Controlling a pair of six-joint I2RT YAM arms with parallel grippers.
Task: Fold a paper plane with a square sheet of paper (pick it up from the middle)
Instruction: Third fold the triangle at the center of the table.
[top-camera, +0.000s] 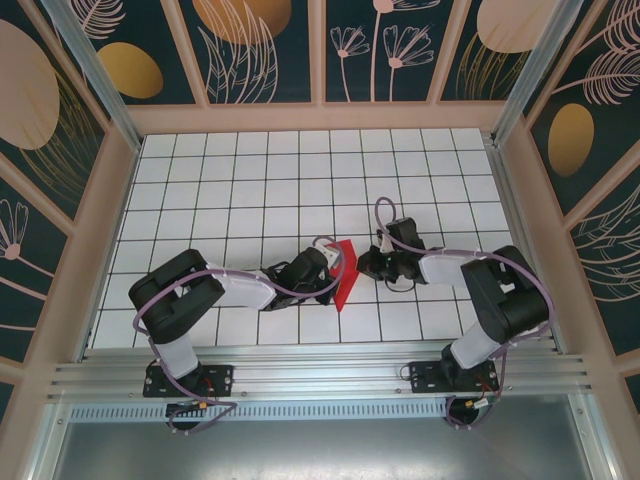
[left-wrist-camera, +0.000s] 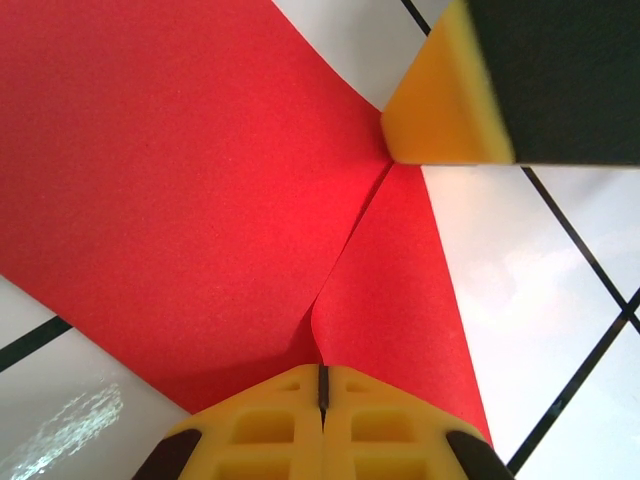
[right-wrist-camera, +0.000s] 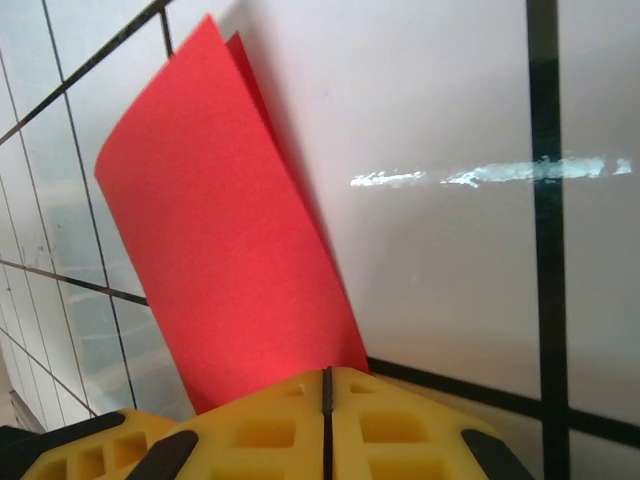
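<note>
Yellow-fingered left gripper (left-wrist-camera: 322, 385) pinched bright red square sheet of paper (left-wrist-camera: 180, 180), crease seen from left wrist; right gripper (right-wrist-camera: 326, 385) opening at its edge. Top view: sheet folded between grippers, long axis near-far.

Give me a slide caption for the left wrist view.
Left gripper shut on the creased red paper, the right gripper meeting it at the far end.

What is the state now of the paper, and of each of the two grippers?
paper: bent along a fold, raised, pinched by the left gripper only.
left gripper: shut on the paper.
right gripper: opening at the paper's other end.
</note>
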